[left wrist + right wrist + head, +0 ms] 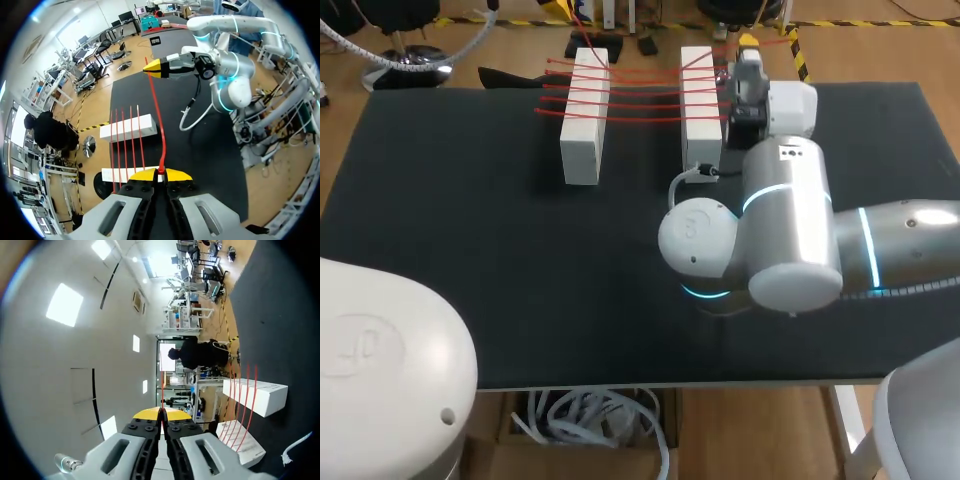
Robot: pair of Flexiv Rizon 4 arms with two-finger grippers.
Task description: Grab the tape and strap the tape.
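Tape (pixel 156 116) hangs slack from left claw (pixel 161 175) to right claw (pixel 150 69), both clamped on it; right claw at bench's (pixel 470 250) one o'clock.

Head overhead, wrists close, sharing tape (pixel 156 115)

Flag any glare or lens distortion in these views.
Head view: glare on the glossy shell of the right arm; black table matte, no glare. Left wrist view: fisheye bows the red tape and table edges. Right wrist view: tape a faint line at the right gripper.
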